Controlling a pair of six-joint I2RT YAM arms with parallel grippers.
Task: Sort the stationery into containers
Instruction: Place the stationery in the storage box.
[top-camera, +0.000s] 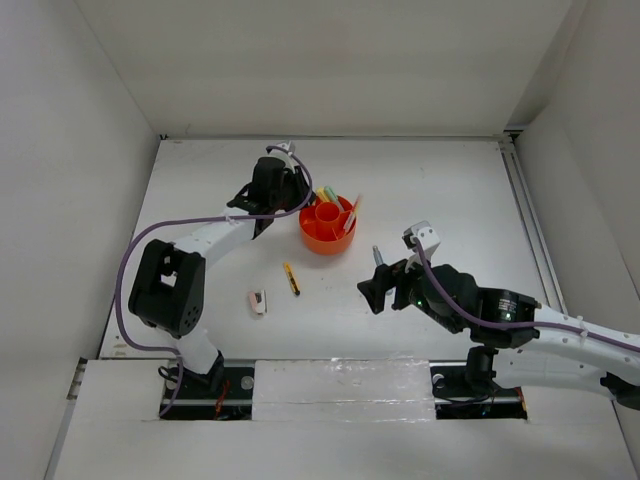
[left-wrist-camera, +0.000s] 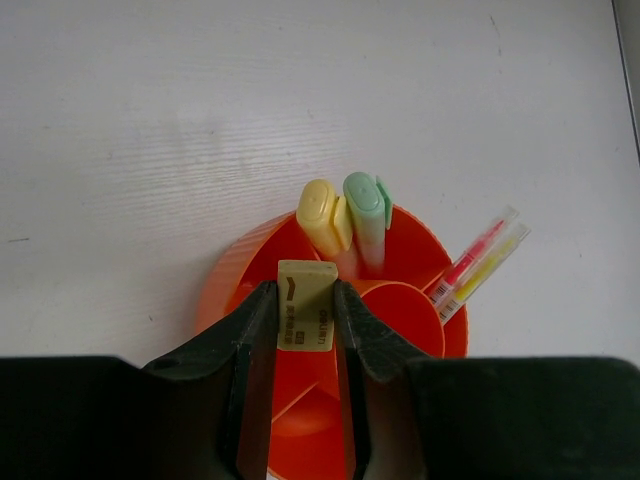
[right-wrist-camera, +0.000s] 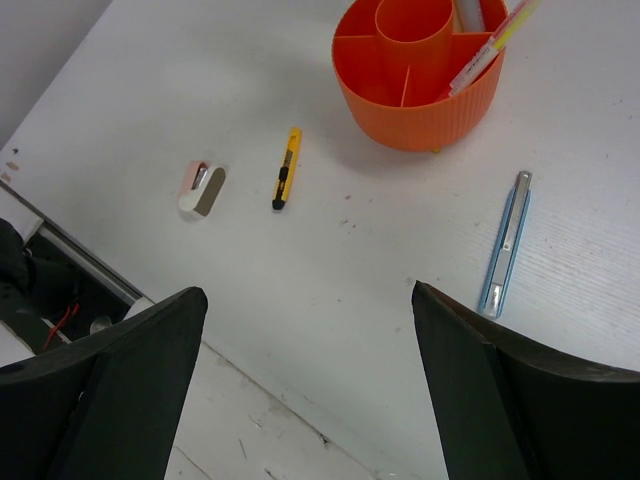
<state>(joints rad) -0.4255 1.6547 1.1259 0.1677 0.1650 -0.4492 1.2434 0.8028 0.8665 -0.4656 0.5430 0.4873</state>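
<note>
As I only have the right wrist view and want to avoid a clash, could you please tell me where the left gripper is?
Observer: The left gripper hangs over the far-left rim of the orange tub.
Operator: Is it carrying anything?
Observer: Yes, it is shut on a tan eraser, above an outer compartment.
Operator: What sits in the tub's far side?
Observer: A yellow marker and a pale green marker stand side by side there.
</note>
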